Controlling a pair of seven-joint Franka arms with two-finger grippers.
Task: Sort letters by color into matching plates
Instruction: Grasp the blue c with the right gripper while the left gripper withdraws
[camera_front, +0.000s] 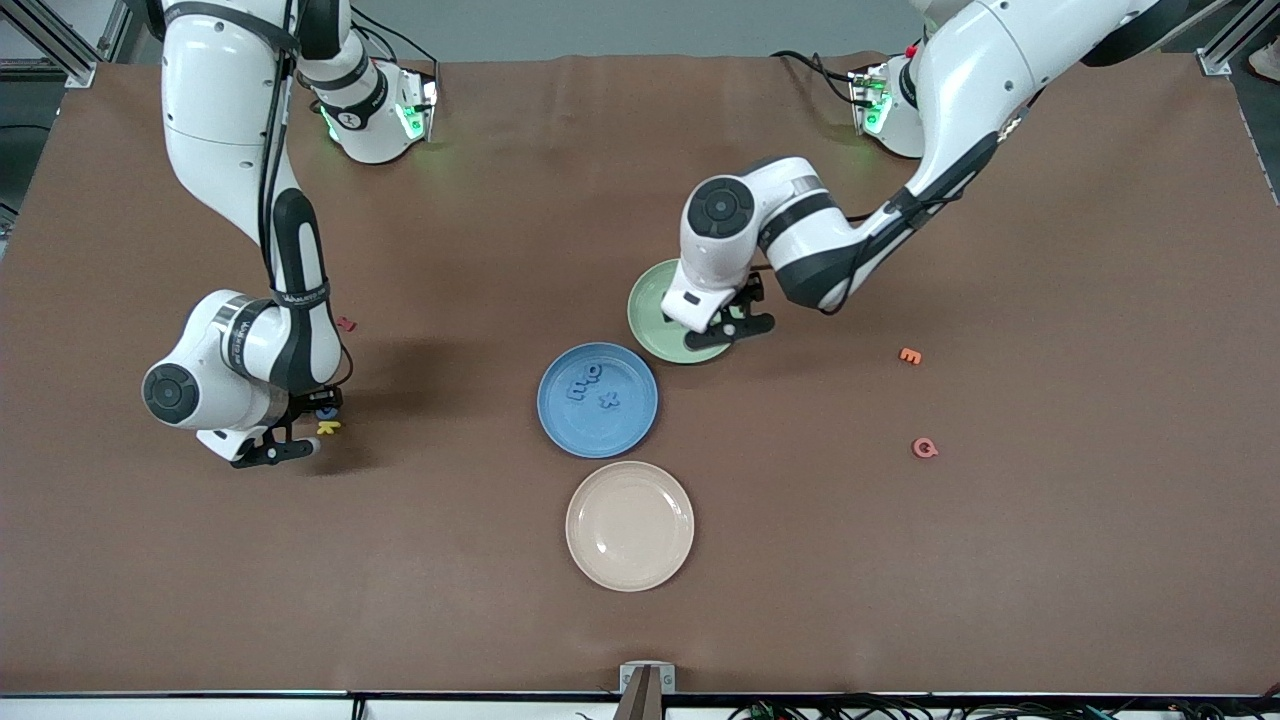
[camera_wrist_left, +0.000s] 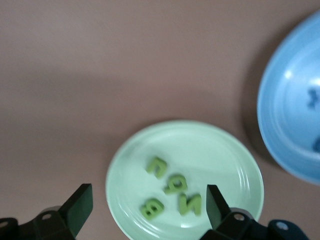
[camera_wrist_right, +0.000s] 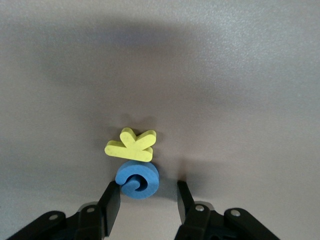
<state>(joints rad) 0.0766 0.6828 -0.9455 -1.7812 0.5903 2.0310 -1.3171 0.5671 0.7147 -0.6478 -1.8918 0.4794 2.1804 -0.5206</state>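
My right gripper is low over the table at the right arm's end, open, with a blue letter between its fingertips; one finger touches it. A yellow letter lies against the blue one. My left gripper hangs open and empty over the pale green plate, which holds several green letters. The blue plate holds three blue letters. The cream plate is bare.
A red letter lies on the brown table beside the right arm. An orange letter and a pink letter lie toward the left arm's end. The blue plate's edge shows in the left wrist view.
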